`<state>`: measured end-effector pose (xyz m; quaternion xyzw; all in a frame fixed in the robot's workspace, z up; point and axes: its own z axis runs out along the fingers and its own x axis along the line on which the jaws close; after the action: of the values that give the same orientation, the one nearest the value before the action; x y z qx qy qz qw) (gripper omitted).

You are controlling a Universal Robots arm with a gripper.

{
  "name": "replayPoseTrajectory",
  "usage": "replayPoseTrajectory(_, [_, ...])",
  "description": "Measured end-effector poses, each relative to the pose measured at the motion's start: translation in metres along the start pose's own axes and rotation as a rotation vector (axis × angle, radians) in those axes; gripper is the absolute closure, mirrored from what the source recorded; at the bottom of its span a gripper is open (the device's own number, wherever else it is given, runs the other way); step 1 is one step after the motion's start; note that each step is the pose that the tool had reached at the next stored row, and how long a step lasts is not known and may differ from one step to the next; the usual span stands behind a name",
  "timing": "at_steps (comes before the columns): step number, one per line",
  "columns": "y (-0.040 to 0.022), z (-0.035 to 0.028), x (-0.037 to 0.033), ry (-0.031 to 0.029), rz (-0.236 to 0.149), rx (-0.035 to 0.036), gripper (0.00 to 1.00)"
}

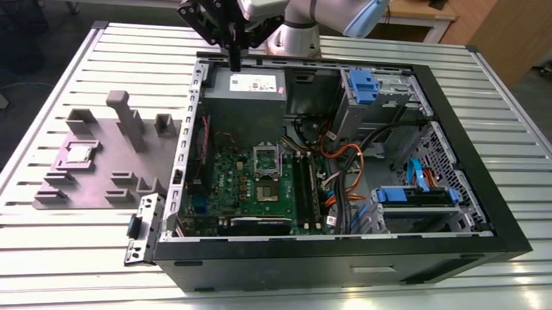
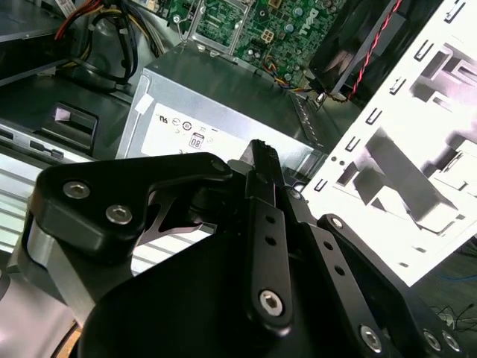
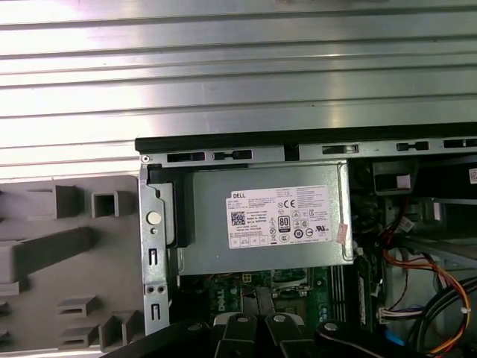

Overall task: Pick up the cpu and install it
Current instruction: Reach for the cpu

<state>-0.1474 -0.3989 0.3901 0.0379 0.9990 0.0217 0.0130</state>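
slatted metal table (image 1: pixel 69 258) w/ open pc case (image 1: pixel 345 268), grey fixture tray (image 1: pixel 95 184) beside (exterior view's left)

This looks like a robotics lab or workshop. A robot arm (image 1: pixel 298 29) stands at the far edge of a slatted metal table (image 1: pixel 52 258), which carries an open computer case (image 1: pixel 345 271) and a grey moulded holder (image 1: pixel 86 190). Wooden furniture (image 1: pixel 496 29) stands behind the table in the exterior view.
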Motion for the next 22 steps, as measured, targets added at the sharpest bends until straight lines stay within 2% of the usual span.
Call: replayPoseTrajectory(22, [-0.0005,0.0000,0.0062,-0.0001,0.000,0.0000,0.89])
